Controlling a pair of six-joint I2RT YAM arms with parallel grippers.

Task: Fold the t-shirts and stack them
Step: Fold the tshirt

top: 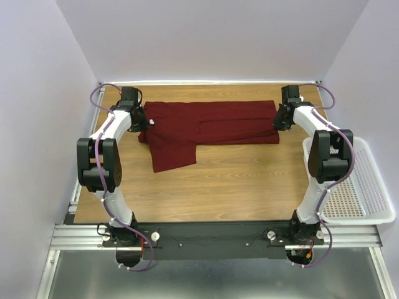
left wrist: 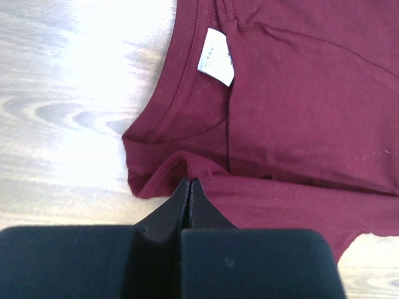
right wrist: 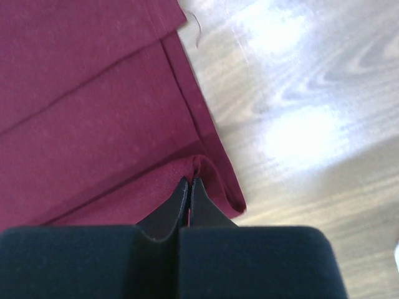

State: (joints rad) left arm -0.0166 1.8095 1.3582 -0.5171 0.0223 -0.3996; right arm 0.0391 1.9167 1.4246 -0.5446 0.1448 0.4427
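Observation:
A maroon t-shirt (top: 212, 123) lies partly folded lengthwise across the far part of the wooden table, one sleeve (top: 174, 152) sticking out toward the near side. Its collar with a white label (left wrist: 215, 57) is at the left end. My left gripper (top: 138, 122) is shut at the collar end, its closed tips pinching a pucker of the t-shirt (left wrist: 299, 93) near the shoulder. At the hem end my right gripper (top: 278, 118) is shut as well, and a raised fold of the t-shirt (right wrist: 93, 93) is nipped between its tips.
A white mesh basket (top: 365, 187) stands at the table's right edge, beside the right arm. Bare wood (top: 218, 187) stretches between the shirt and the arm bases. Grey walls close in the back and sides.

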